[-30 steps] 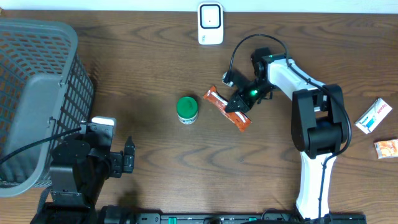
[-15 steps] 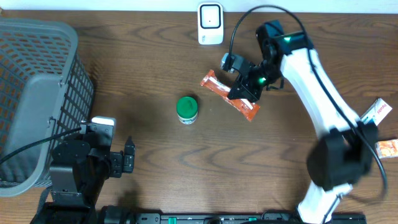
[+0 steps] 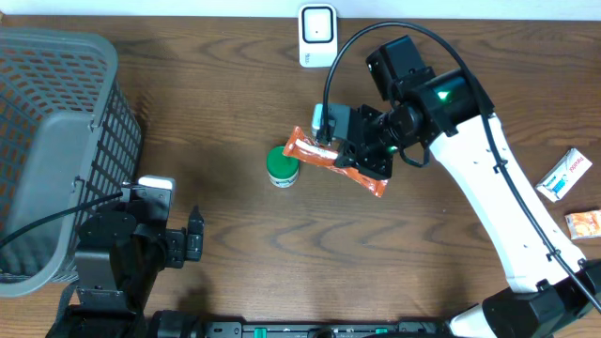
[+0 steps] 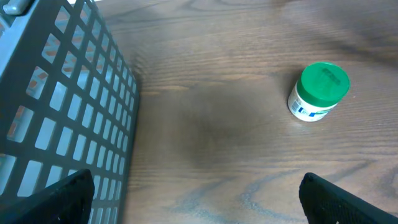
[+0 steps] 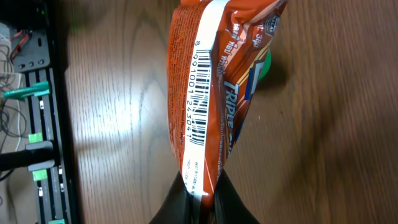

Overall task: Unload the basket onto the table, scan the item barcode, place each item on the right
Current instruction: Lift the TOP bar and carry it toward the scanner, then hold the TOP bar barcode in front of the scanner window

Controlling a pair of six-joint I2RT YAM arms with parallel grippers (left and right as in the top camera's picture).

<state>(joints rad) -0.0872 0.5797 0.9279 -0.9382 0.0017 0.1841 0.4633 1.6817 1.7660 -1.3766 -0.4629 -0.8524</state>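
Orange foil snack packet [image 3: 305, 148] [image 5: 211, 93]: held in the air over the middle of the desk [image 3: 235, 272], lying slantwise from upper left to lower right as seen from above.

Right hand [image 3: 364, 161] [image 5: 199, 200]: clenched on the packet. Its two dark fingers [image 5: 180, 208] pinch it around the middle. The rest of the packet sticks out on both sides of them, to the upper left and the lower right.

Barcode [image 5: 198, 99]: black bars on a white strip running the length of the packet, with digits printed beside it. It faces the right wrist camera squarely.

Green-lidded white jar [image 3: 281, 165] [image 4: 319, 90]: upright on the desk. The packet's left end reaches over its upper edge in the overhead view. In the right wrist view a sliver of the lid shows from behind the packet.

White scanner unit [image 3: 317, 36]: upright at the far edge of the desk, well apart from the packet and beyond it.

Left hand [image 3: 194, 240] [image 4: 196, 202]: released, fingers spread wide and nothing between them. It is held raised at the near left of the desk, beside the basket and well apart from the jar.

Grey mesh basket [image 3: 47, 141] [image 4: 62, 124]: at the left end of the desk.

White carton with blue and red print [image 3: 563, 175]: far right, lying flat.

Small orange sachet [image 3: 584, 223]: just below the carton, at the right edge.
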